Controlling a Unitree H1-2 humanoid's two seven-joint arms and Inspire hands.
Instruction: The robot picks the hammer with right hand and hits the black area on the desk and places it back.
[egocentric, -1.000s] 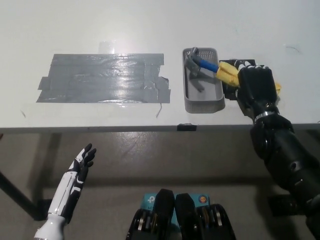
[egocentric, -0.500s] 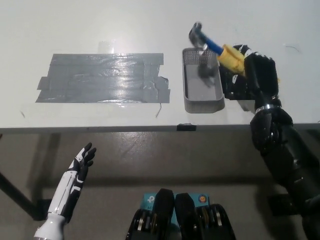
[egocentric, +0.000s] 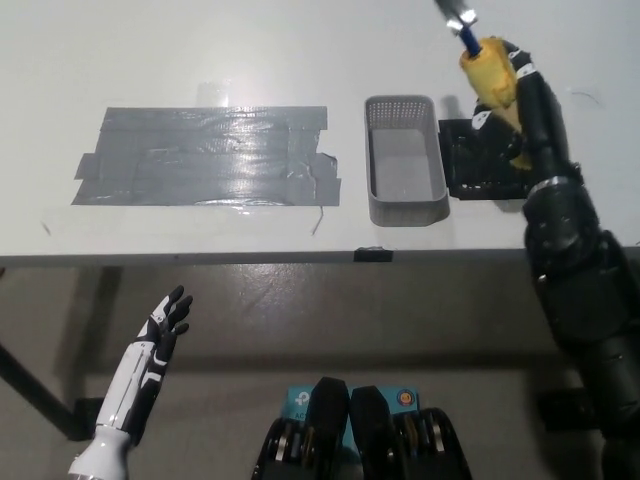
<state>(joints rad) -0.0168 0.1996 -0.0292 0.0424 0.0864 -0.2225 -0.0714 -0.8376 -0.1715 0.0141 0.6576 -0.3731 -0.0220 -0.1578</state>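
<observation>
The right hand (egocentric: 512, 85) is gripping the hammer (egocentric: 478, 48) by its yellow handle, fingers wrapped around it, and is holding it raised high over the far right part of the table (egocentric: 300, 50), with the metal head pointing up toward the top edge of the head view and partly cut off there. The grey basket (egocentric: 405, 172) is sitting empty on the table just left of the arm, and a small black pad (egocentric: 475, 165), which I am taking to be the black area to strike, is lying right beside it, partly under the forearm. The grey taped patch (egocentric: 205, 155) is lying well apart to the left of the basket, and nothing is touching it. So the pick-up is looking done: the tool is out of the basket and firmly in the hand. What is remaining, as I am judging it, is the larger share: bringing the hammer down on the black pad, then returning it into the basket. The left hand (egocentric: 165, 320) is hanging below the table edge at lower left, fingers spread and holding nothing.
</observation>
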